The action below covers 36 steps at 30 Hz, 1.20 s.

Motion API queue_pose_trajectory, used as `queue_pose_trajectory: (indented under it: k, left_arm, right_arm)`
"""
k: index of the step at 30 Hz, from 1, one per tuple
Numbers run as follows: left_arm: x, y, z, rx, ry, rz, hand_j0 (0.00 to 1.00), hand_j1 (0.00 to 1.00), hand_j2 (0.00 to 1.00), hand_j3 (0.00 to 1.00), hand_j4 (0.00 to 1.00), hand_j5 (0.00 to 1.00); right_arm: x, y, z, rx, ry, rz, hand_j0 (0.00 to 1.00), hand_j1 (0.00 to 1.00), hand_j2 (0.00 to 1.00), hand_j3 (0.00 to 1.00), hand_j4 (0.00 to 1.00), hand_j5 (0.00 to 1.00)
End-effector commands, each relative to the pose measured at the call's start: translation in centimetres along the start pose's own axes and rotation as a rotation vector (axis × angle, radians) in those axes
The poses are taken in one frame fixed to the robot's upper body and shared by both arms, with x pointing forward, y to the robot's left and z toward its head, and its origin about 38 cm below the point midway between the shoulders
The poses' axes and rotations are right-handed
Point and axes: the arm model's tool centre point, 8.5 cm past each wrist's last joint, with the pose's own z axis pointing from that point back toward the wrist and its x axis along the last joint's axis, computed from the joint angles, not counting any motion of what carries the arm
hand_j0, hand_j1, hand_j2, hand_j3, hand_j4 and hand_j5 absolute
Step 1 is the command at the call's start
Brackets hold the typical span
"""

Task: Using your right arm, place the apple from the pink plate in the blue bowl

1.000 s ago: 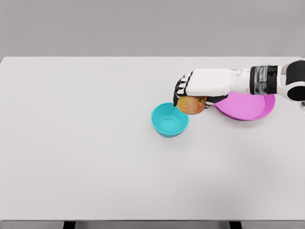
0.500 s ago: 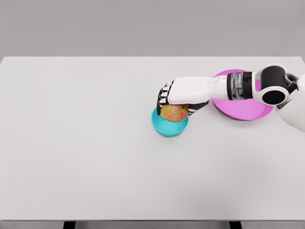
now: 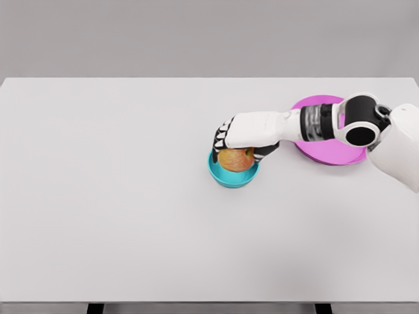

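White tabletop (image 3: 131,229) fills most of the head view, bare and pale across the whole near half, with nothing resting on it close to the robot.

Past that open stretch, a little right of centre, sits the blue bowl (image 3: 230,178), small, round and turquoise. The apple (image 3: 236,159), red and yellow, is inside the bowl's rim, its lower edge showing against the bowl's inside. Whether the fruit is resting on the bowl's floor or hanging just above it cannot be told from this angle.

Directly over the apple is the right hand (image 3: 245,134), white with dark finger joints. Its fingers (image 3: 222,139) curl down over the top and left side of the fruit, closed around it in a grasp. The hand has not let go.

The right arm (image 3: 321,122) reaches in from the picture's right edge, running level across the table, its forearm passing over the middle of the pink plate (image 3: 340,154). That plate lies farther back and to the right of the bowl, close to it but not touching. The part of the plate that shows holds nothing.

The left arm is out of view.

Judged from this, the carry is done: the apple is off the plate and down in the bowl. What remains is opening the fingers and lifting the hand clear.
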Motion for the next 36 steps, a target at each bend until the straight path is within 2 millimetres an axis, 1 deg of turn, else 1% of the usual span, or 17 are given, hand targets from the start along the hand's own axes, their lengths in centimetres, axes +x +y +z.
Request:
queue_pose_trajectory:
  k: [1,2,3,8,11,12,13,15,18,19,20,23,24,28,30,32,36]
  left_arm:
    - [0.0,0.0,0.0,0.000,0.000,0.000,1.00,1.00,1.00,1.00,1.00,1.00]
    - [0.0,0.0,0.0,0.000,0.000,0.000,1.00,1.00,1.00,1.00,1.00,1.00]
    - [0.0,0.0,0.0,0.000,0.000,0.000,1.00,1.00,1.00,1.00,1.00,1.00]
    - [0.0,0.0,0.0,0.000,0.000,0.000,1.00,1.00,1.00,1.00,1.00,1.00]
    - [0.0,0.0,0.0,0.000,0.000,0.000,1.00,1.00,1.00,1.00,1.00,1.00]
    - [0.0,0.0,0.0,0.000,0.000,0.000,1.00,1.00,1.00,1.00,1.00,1.00]
    - [0.0,0.0,0.0,0.000,0.000,0.000,1.00,1.00,1.00,1.00,1.00,1.00]
    - [0.0,0.0,0.0,0.000,0.000,0.000,1.00,1.00,1.00,1.00,1.00,1.00]
    - [0.0,0.0,0.0,0.000,0.000,0.000,1.00,1.00,1.00,1.00,1.00,1.00]
    - [0.0,0.0,0.0,0.000,0.000,0.000,1.00,1.00,1.00,1.00,1.00,1.00]
    - [0.0,0.0,0.0,0.000,0.000,0.002,1.00,1.00,1.00,1.00,1.00,1.00]
    - [0.0,0.0,0.0,0.000,0.000,0.000,1.00,1.00,1.00,1.00,1.00,1.00]
    - [0.0,0.0,0.0,0.000,0.000,0.000,1.00,1.00,1.00,1.00,1.00,1.00]
    - [0.0,0.0,0.0,0.000,0.000,0.002,1.00,1.00,1.00,1.00,1.00,1.00]
    - [0.0,0.0,0.0,0.000,0.000,0.000,1.00,1.00,1.00,1.00,1.00,1.00]
    - [0.0,0.0,0.0,0.000,0.000,0.000,1.00,1.00,1.00,1.00,1.00,1.00]
    - [0.0,0.0,0.0,0.000,0.000,-0.001,1.00,1.00,1.00,1.00,1.00,1.00]
  right_arm:
    - [0.0,0.1,-0.4,0.001,-0.005,-0.008,0.65,0.65,0.65,0.65,0.65,0.65]
    - [0.0,0.1,-0.4,0.000,-0.005,-0.009,0.67,0.67,0.67,0.67,0.67,0.67]
    - [-0.3,0.3,-0.3,0.003,0.003,-0.018,1.00,1.00,1.00,1.00,1.00,1.00]
    - [-0.2,0.0,-0.2,-0.001,0.002,-0.009,1.00,1.00,1.00,1.00,1.00,1.00]
    - [-0.7,-1.6,0.8,-0.020,0.021,0.016,1.00,1.00,1.00,1.00,1.00,1.00]
    - [-1.2,-2.7,1.9,-0.045,0.044,0.028,1.00,1.00,1.00,1.00,1.00,1.00]
    - [-2.1,-4.3,4.1,-0.115,0.093,0.033,1.00,1.00,1.00,1.00,1.00,1.00]
    - [-3.6,-5.4,8.2,-0.166,0.183,0.039,1.00,1.00,1.00,1.00,1.00,1.00]
    - [-5.3,-3.0,13.6,-0.207,0.308,-0.027,1.00,1.00,1.00,1.00,1.00,1.00]
    - [-5.7,-2.0,16.3,-0.239,0.366,-0.052,1.00,1.00,1.00,1.00,1.00,1.00]
    - [-5.8,-1.7,16.9,-0.242,0.381,-0.059,1.00,1.00,1.00,1.00,1.00,1.00]
    - [-7.1,-0.1,21.1,-0.295,0.486,-0.120,1.00,1.00,1.00,1.00,1.00,1.00]
    - [-7.1,0.0,21.7,-0.310,0.498,-0.125,1.00,1.00,1.00,1.00,1.00,1.00]
    - [-7.0,2.3,20.6,-0.334,0.487,-0.182,1.00,1.00,1.00,1.00,1.00,1.00]
    - [-6.9,2.8,21.6,-0.372,0.510,-0.200,1.00,1.00,1.00,1.00,1.00,1.00]
    - [-6.8,3.7,21.1,-0.367,0.503,-0.220,1.00,1.00,1.00,1.00,1.00,1.00]
    - [-6.8,3.8,21.0,-0.366,0.503,-0.222,1.00,1.00,1.00,1.00,1.00,1.00]
